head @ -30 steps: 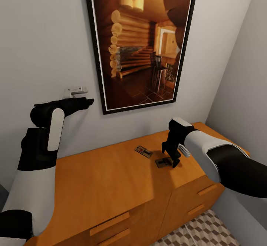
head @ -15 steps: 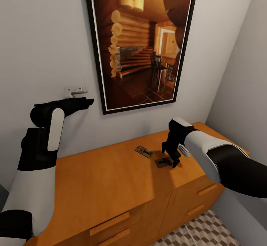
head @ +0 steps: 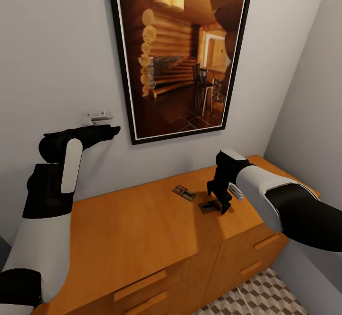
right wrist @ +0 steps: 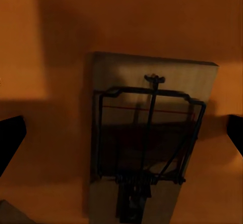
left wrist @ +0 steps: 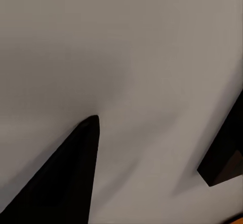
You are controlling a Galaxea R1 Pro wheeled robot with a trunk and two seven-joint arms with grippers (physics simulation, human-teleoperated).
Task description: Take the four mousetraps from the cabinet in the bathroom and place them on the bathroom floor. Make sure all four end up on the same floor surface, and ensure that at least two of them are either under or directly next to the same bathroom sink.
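Note:
Two mousetraps lie on the flat top of the orange-brown cabinet (head: 142, 229). One mousetrap (head: 184, 193) sits nearer the wall. The other mousetrap (head: 208, 206) lies directly under my right gripper (head: 220, 204), which points down at it. In the right wrist view this mousetrap (right wrist: 147, 143) is a dark board with a wire frame, and my right gripper (right wrist: 123, 135) stands open, one fingertip on each side and apart from the board. My left gripper (head: 111, 129) is raised beside the grey wall, holding nothing; two dark fingers show against the wall.
A large black-framed picture (head: 180, 53) hangs on the wall above the cabinet. A small white wall fitting (head: 96, 116) sits just above my left gripper. The right wall (head: 313, 106) closes in beside the cabinet. A patch of cube-patterned bathroom floor (head: 266, 296) shows below the drawers.

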